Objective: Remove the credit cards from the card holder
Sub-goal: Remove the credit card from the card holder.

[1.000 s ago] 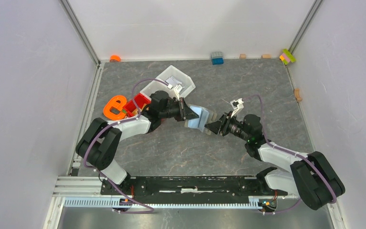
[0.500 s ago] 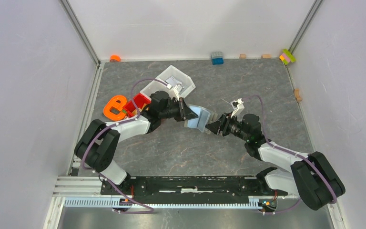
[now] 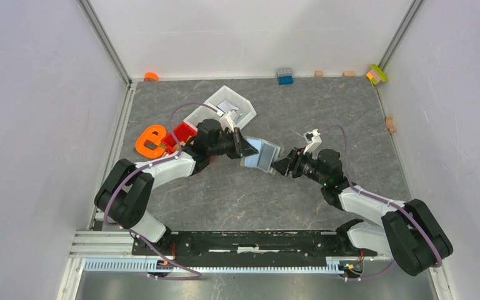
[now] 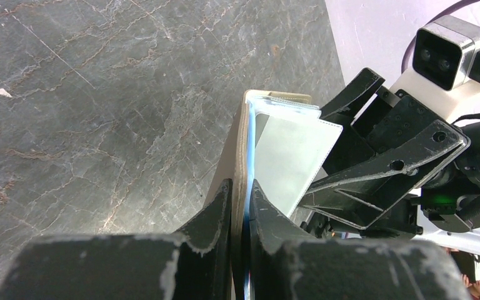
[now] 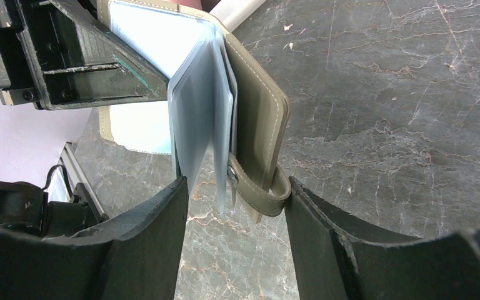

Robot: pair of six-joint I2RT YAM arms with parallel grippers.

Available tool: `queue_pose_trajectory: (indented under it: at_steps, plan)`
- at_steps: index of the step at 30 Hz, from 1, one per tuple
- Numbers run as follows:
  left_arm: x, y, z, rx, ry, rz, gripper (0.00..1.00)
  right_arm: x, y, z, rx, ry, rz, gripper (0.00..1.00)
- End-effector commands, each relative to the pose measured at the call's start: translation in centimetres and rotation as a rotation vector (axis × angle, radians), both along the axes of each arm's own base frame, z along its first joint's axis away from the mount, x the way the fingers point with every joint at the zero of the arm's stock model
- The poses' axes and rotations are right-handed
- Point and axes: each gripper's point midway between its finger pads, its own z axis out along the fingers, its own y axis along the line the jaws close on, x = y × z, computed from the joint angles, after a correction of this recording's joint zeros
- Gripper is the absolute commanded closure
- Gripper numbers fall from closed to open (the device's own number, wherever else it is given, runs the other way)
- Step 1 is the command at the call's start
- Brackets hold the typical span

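Overhead, I count one holder (image 3: 261,155) mid-table between my two grippers, plus two bins, white (image 3: 247,110) and red (image 3: 184,132). From the left wrist, my left gripper (image 4: 240,187) is clenched on one taupe flap of the holder. From the right wrist, my right gripper (image 5: 237,187) is released, its jaws straddling the strap flap. At least two pale blue plastic sleeves fan out inside.

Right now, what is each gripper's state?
Left gripper: closed, holding the card holder.
Right gripper: open, one finger on either side of its free flap.
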Motion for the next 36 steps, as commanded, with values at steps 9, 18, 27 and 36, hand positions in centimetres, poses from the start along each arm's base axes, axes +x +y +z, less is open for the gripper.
queue_pose_trajectory:
  at_steps: [9, 18, 27, 36]
  plan:
    - [0.64, -0.26, 2.58, -0.017, -0.089, 0.006, 0.97, 0.81, 0.6, 1.77, 0.018, -0.058, 0.014, 0.34]
    - [0.79, 0.04, 2.49, -0.006, -0.091, 0.023, 0.97, 0.82, 0.6, 1.68, 0.016, -0.054, 0.015, 0.34]
    - [0.89, 0.23, 2.48, -0.002, -0.092, 0.031, 0.97, 0.87, 0.6, 1.46, 0.012, -0.045, 0.014, 0.33]
    - [0.97, 0.31, 2.44, 0.004, -0.091, 0.035, 0.97, 0.87, 0.67, 1.38, 0.011, -0.04, 0.018, 0.33]
